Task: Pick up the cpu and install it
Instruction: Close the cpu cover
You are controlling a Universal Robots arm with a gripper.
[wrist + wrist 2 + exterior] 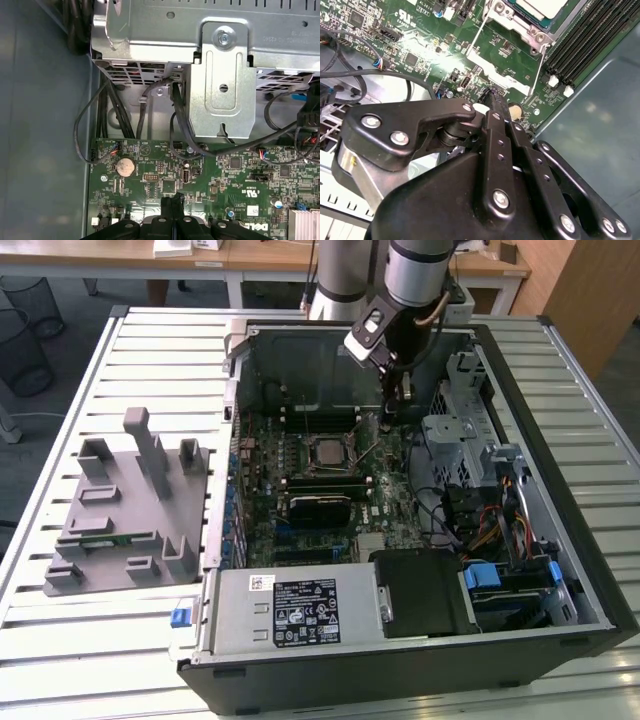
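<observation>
Currently holding claw [493, 100] pressed together, pinching nothing. cpu [328, 451] already sitting in socket [510, 22], 8 o'clock from claw in exterior view. Judging latching step, calling for careful tip placement at lever [479, 42].

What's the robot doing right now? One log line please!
gripper: shut, empty | cpu: lying in socket | gripper low over motherboard beside socket
</observation>
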